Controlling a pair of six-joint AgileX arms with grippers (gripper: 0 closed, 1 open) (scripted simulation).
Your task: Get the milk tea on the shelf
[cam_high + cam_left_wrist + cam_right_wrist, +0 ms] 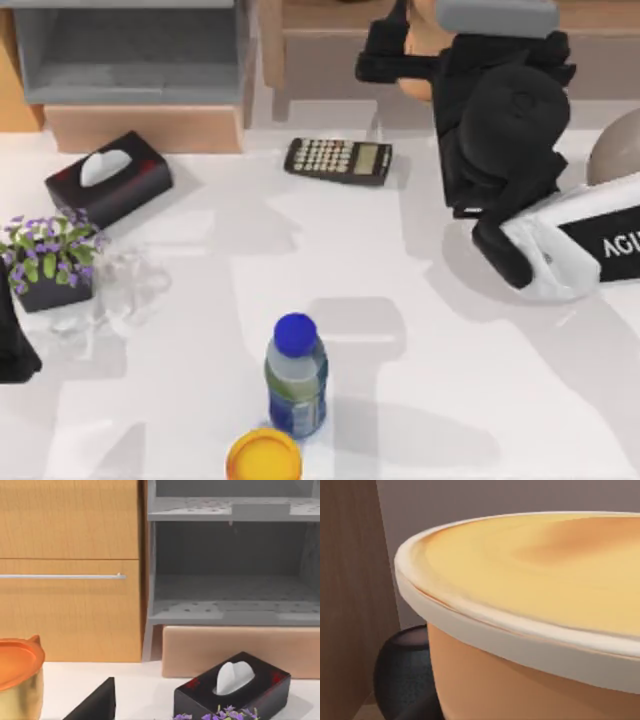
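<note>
**Right arm reaches into the shelf with the milk tea**

The right arm stretches across the back right of the white surface (420,330), its right tool (405,55) up at the shelf (310,40), where a patch of orange-tan shows between the black fingers. From the right wrist view the milk tea (535,610) sits very close, its pale rim and creamy top huge, a wooden side post to one side and a dark round thing (405,675) just behind it. I cannot tell how that tool's fingers stand.

The left tool (15,340) sits parked at the left edge, beside the potted purple flowers (45,260); its fingers I cannot tell either. A black tissue box (108,178), a calculator (338,160), a blue-capped bottle (296,375) and a yellow lid (263,457) lie about, and a grey cubby box (130,50) stands at the back left.
</note>
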